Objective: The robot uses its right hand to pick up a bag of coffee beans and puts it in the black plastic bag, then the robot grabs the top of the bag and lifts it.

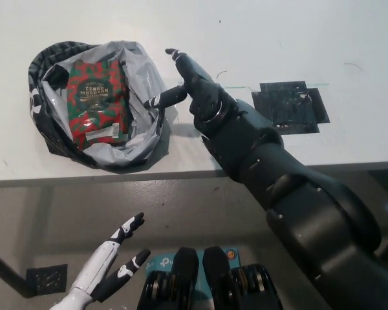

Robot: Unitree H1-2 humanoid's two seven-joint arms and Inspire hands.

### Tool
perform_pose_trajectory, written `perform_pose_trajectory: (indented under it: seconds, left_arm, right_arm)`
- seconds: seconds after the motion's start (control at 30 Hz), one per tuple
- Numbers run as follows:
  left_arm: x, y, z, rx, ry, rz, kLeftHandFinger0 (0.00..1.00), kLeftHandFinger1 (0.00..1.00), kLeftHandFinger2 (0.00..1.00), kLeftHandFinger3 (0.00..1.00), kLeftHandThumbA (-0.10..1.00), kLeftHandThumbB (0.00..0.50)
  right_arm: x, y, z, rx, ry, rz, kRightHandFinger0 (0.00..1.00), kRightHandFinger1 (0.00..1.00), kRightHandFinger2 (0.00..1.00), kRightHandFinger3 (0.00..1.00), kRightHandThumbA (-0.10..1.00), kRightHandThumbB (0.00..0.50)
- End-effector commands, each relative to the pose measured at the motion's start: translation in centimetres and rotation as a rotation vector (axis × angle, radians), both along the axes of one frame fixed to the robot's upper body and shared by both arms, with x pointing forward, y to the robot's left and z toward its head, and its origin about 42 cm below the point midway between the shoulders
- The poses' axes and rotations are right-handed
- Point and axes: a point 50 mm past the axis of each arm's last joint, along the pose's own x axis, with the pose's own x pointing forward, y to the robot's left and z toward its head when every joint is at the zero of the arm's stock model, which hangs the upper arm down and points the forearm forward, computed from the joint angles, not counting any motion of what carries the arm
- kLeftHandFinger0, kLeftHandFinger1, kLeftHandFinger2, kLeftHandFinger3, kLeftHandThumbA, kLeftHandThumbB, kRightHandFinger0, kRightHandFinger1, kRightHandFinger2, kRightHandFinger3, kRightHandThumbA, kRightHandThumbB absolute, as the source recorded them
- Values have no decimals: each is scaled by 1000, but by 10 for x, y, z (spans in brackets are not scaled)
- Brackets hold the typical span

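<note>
Coffee bag (97, 103) already lies inside the black plastic bag (48, 139), flat, label up, long axis running roughly away from me toward the far desk edge, tilted a bit. Plastic bag sits open on the white desk (278, 39), mouth spread wide, grey lining showing, rim crumpled in a ring around the coffee. My right hand (187, 81) is just beside the bag's right rim, on the desk side, so the bag lies to the hand's left. Hand is open, fingers spread, holding nothing; one finger points up-desk, the thumb reaches left toward the rim fold at (156, 103) and looks touching or nearly so, can't say which. So I judge placing is done and the grab-the-top step is what's left. What matters: the rim is low and splayed out, nearest part directly left of my thumb, so I'd need to gather that edge before closing. Right hand is far nearer; left hand (110, 268) rests below the desk edge at lower left, open, well apart from the bag. Black tape patch (291, 106) on the desk to the right, not involved.
</note>
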Motion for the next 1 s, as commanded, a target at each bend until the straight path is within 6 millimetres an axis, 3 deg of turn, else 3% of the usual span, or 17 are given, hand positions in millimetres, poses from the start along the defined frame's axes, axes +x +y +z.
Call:
perform_pose_trajectory:
  seconds: [0.0,0.2,0.33,0.7,0.97]
  left_arm:
    - [4,4,8,13,-42,-32,1000,1000,1000,1000,921,219]
    - [5,3,9,10,-39,-30,1000,1000,1000,1000,936,239]
    - [6,4,9,6,-43,-30,1000,1000,1000,1000,925,220]
    - [8,3,11,8,-54,-32,1000,1000,1000,1000,947,234]
    - [10,3,14,-10,-44,-29,1000,1000,1000,1000,916,233]
  right_arm:
    - [3,13,32,248,85,53,1000,1000,1000,1000,987,466]
    - [2,13,29,309,113,44,1000,1000,1000,1000,952,443]
    - [2,11,23,325,137,41,1000,1000,1000,1000,956,422]
    - [1,-2,0,246,175,2,1000,1000,1000,1000,978,455]
    - [1,-13,-15,229,197,-25,1000,1000,1000,1000,926,422]
